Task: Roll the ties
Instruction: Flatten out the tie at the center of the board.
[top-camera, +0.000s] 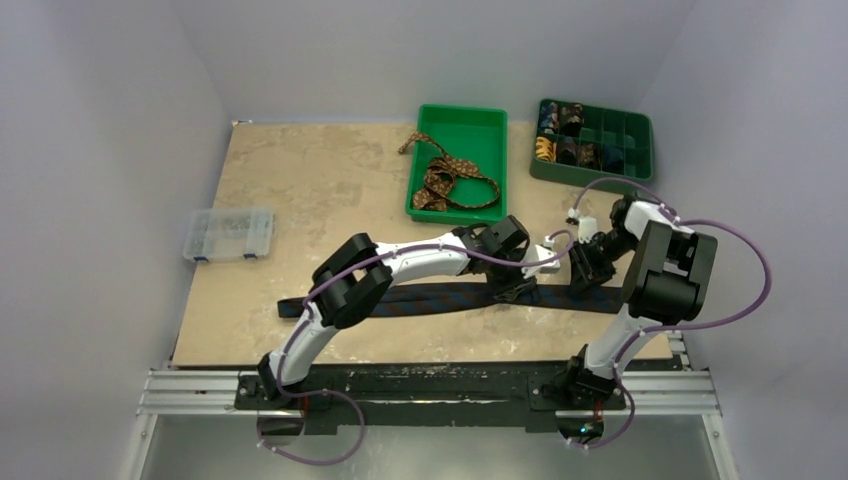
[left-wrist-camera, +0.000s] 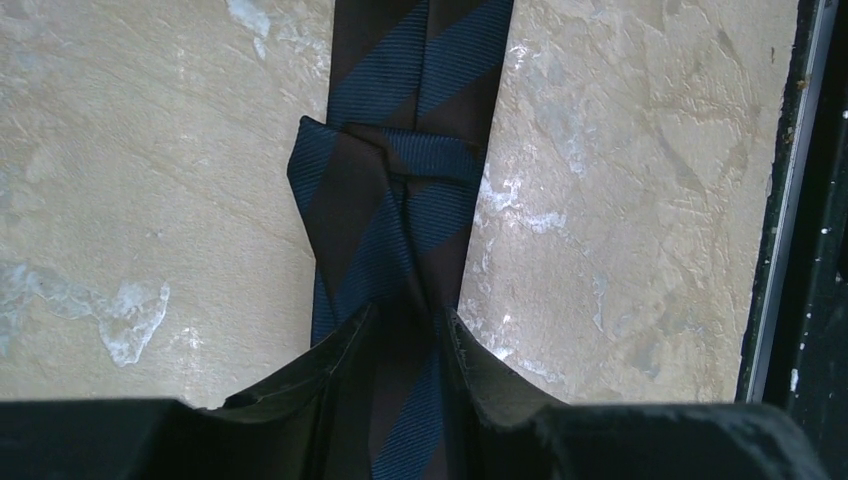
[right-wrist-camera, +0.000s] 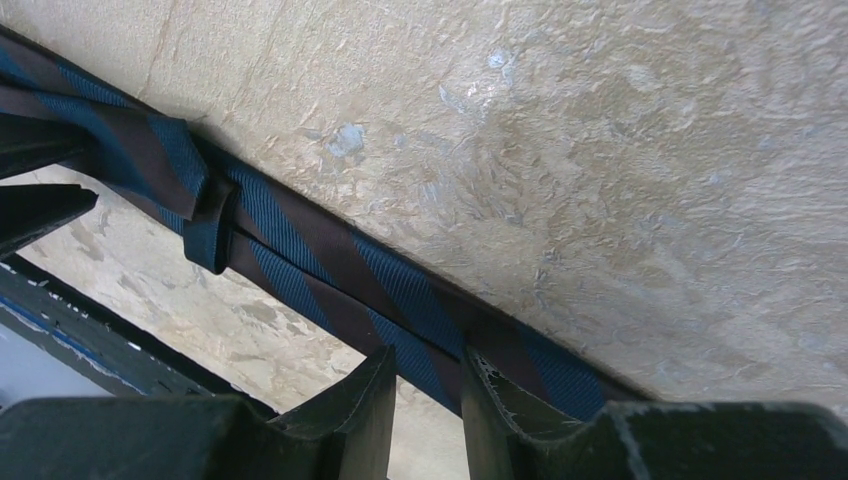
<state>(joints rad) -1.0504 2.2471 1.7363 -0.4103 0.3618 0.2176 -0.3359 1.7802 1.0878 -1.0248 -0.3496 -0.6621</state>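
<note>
no writing, label, brand or number can be read anywhere: not on the striped tie (top-camera: 440, 298), the green tray (top-camera: 470, 130) at 12 o'clock, or the clear box (top-camera: 228, 234) at 9 o'clock.

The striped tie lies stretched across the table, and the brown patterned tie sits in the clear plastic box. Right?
No. The top view shows the brown patterned tie in the green tray, not the clear plastic box. The striped tie does lie stretched across the table.
</note>
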